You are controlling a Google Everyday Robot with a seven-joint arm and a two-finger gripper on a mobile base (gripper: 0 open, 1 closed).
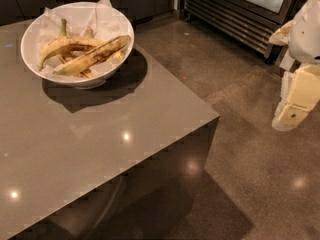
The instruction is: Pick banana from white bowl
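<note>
Banana [95, 55]: in white bowl [31, 33], far-left counter [100, 139]; long axis running lower-left to upper-right. Gripper [291, 113]: right edge, off the counter, well apart; banana lies leftward. Grip state: cannot tell.

Arm [309, 29] enters at the far right edge of view, white shell, mostly cut off by the frame. Gripper [287, 118] hangs below it at mid-height, cream-coloured, pointing down and slightly left.

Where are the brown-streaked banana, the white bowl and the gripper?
banana [95, 55]: camera view, middle of its streaked body.
white bowl [75, 79]: camera view, its front wall.
gripper [290, 115]: camera view, lower tip, far right, over the floor.
</note>
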